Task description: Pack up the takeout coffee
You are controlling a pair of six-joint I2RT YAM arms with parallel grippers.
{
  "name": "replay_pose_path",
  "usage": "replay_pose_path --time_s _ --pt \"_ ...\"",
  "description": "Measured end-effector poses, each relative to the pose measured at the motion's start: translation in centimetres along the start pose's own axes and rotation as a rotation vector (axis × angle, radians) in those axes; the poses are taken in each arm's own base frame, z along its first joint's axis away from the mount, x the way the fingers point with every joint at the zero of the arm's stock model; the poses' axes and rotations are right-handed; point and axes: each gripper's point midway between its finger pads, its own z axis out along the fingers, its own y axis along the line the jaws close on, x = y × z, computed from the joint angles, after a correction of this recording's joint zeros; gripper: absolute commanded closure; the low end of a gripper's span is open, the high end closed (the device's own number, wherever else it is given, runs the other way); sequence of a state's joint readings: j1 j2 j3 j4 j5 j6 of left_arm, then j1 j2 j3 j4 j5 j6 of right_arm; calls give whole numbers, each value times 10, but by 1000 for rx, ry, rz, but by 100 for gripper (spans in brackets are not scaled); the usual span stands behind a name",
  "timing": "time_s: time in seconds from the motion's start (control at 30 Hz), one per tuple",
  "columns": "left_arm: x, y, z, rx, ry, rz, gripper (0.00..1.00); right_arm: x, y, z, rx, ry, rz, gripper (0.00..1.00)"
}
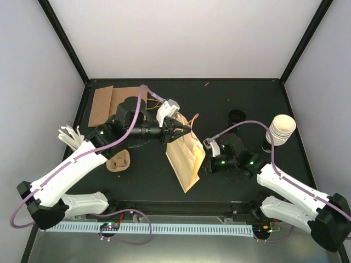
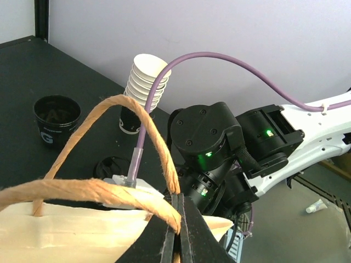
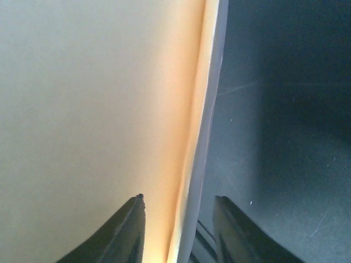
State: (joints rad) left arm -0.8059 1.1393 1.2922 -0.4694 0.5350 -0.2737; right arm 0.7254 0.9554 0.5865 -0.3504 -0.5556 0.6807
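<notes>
Bench: we see a dark bench (image 1: 241,183) carrying everything.
Paper bag: a cream paper bag (image 1: 185,158) sits mid-bench between the two arms.
Left gripper: the left gripper (image 2: 178,235) is closed tight on the bag handle (image 2: 93,189), a brown twine loop at the bag's far end.
Right gripper: the right gripper (image 3: 180,197) is partly apart. One finger is on each side of the bag's edge, with a gap beside the paper.
White cups: the white cups (image 1: 281,129) are stacked at the bench's right side, outside the bag. They are right of the right gripper and well apart from both grippers.
Black cup: a black cup (image 1: 236,116) stands left of the stack.
</notes>
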Motion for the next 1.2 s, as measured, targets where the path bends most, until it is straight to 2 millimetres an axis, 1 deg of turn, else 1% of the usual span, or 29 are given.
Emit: replay_pose_path --time_s 0.07,0.1,0.37,0.43,0.57,0.97,1.03,1.13,1.2 --pt "1 0 1 4 5 -1 99 2 0 3 -8 16 3 75" --pt "1 0 1 6 4 0 98 3 -1 4 -9 25 6 76" --pt "0 0 2 7 2 1 98 12 -7 13 -5 80 30 78" --pt "0 0 2 7 2 1 98 13 -7 14 -8 89 34 77" --pt "0 0 2 7 2 1 98 13 -4 14 -26 91 33 73" --pt "-3 -2 2 19 -8 9 99 8 7 15 -76 78 44 73" --pt "-3 -2 2 21 -9 10 98 9 8 15 -79 79 44 76" --pt "-4 -3 2 22 -12 12 98 9 8 15 -81 81 43 86" --pt "-5 -3 2 23 -15 14 99 10 8 15 -81 85 45 90"
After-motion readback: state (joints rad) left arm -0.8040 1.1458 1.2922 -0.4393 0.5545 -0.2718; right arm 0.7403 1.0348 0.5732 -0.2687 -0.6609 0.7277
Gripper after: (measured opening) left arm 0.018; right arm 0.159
